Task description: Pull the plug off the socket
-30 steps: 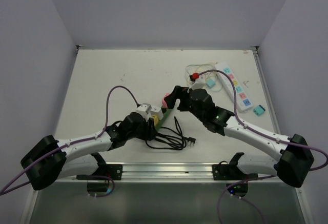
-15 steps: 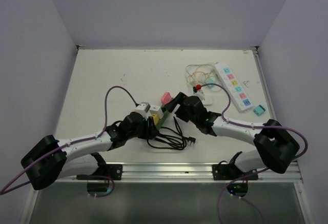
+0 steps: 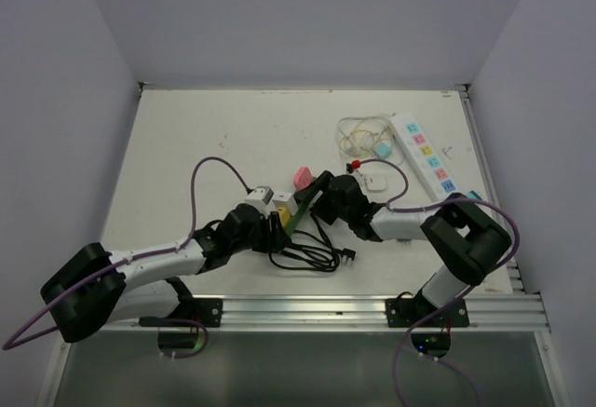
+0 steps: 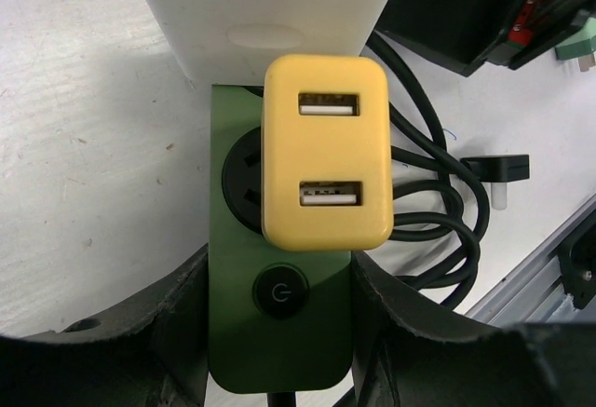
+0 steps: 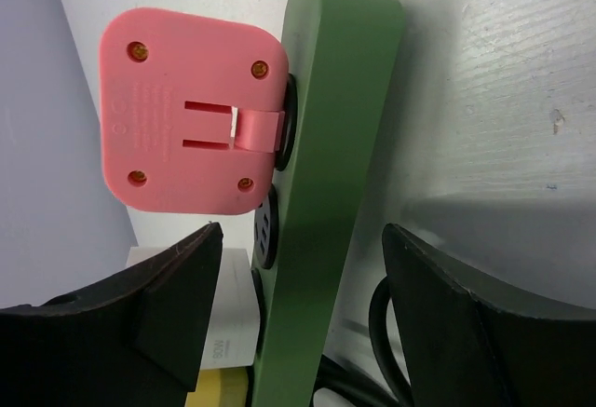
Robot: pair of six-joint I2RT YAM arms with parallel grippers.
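Left arm reaching from the near left corner of the counter (image 3: 205,137) to its middle. The left gripper (image 4: 279,314) is about half closed and pinches the green strip (image 4: 233,351) across its width at the end with the round switch, its fingers (image 4: 140,342) pressed against both long sides. A yellow plug (image 4: 326,151) with two USB ports sits in the strip just beyond the switch. A white plug (image 4: 265,6) sits beyond that. A coiled black cord (image 4: 438,221) lies on the counter just right of the strip. The pink plug (image 5: 191,114) stands at the strip's far end, against the outermost socket, with a pink tab reaching into it. The right gripper (image 5: 300,267) is spread wide and straddles this end: one of its fingers (image 5: 140,314) lies on the plug side, just short of the pink body, and the other lies on the strip's back side with bare counter between. It touches neither plug nor strip. The right arm is folded back on itself at the near right. A white strip (image 3: 425,157) lies well apart toward the far right corner.
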